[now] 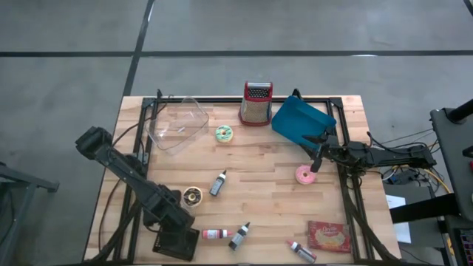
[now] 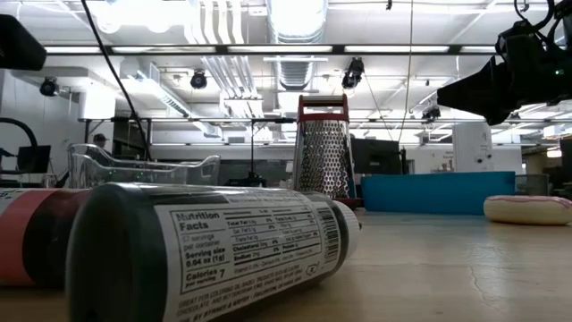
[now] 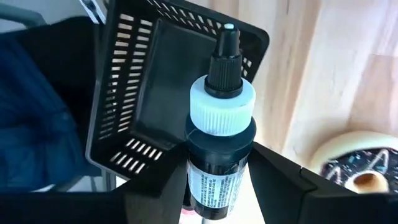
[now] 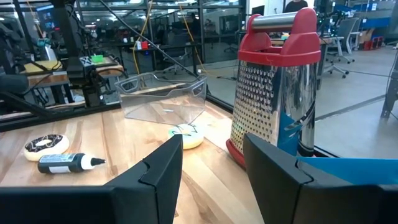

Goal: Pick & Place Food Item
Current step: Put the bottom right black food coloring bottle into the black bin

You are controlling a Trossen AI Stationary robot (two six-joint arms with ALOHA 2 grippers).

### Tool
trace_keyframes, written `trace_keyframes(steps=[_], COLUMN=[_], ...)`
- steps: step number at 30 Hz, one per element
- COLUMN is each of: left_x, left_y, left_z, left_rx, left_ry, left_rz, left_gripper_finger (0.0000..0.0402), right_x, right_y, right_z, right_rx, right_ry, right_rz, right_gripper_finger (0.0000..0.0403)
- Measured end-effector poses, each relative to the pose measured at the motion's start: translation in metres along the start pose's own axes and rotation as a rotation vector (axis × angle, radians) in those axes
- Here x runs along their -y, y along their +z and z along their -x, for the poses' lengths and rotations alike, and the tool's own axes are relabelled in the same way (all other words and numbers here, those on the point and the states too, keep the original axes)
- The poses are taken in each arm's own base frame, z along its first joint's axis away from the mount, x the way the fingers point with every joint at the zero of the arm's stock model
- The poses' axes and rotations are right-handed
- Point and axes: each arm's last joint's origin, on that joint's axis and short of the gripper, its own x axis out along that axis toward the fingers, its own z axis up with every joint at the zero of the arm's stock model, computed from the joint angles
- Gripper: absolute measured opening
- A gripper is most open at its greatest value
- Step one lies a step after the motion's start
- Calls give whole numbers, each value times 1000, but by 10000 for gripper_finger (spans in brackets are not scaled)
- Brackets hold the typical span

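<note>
The right gripper (image 1: 316,157) hangs above the table near its right edge, fingers parted and holding nothing; the right wrist view shows clear space between its two dark fingers (image 4: 152,177). It points toward the table's middle, just in front of the blue tray (image 1: 301,120).

The likely target, judged from proximity, is the pink donut (image 1: 304,175). It lies flat on the wood, just beside and below the gripper tip, toward the near edge of the table. The donut is round, so it has no long axis to align with; any finger orientation across its ring should serve. The coming move calls for a short shift toward the near edge, then a descent.

The right arm is much the nearer. The left gripper (image 1: 176,238) is moving above the near-left corner, well apart from the pink donut. In the left wrist view a dark dropper bottle (image 3: 219,134) stands between its fingers, and they clamp it.

Other food items:
- green donut (image 1: 223,133), beside the clear container (image 1: 176,124);
- chocolate donut (image 1: 192,195), near the left arm.

The grater (image 1: 256,103) stands upright beside the blue tray.
</note>
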Motion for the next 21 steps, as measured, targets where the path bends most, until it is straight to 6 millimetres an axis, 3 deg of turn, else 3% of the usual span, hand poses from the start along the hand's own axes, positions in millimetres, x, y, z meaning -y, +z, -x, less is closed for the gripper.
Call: trace_keyframes(steps=[9, 21], left_x=[-6, -20], left_y=[7, 14], left_z=[-10, -4], left_rx=[-6, -66], left_ry=[35, 0], left_rz=[-68, -78], left_gripper_finger=[165, 165], right_x=[0, 0], right_y=[0, 0], right_z=[0, 0], right_rx=[0, 0], right_ry=[0, 0], right_rz=[0, 0], right_gripper_finger=[164, 164])
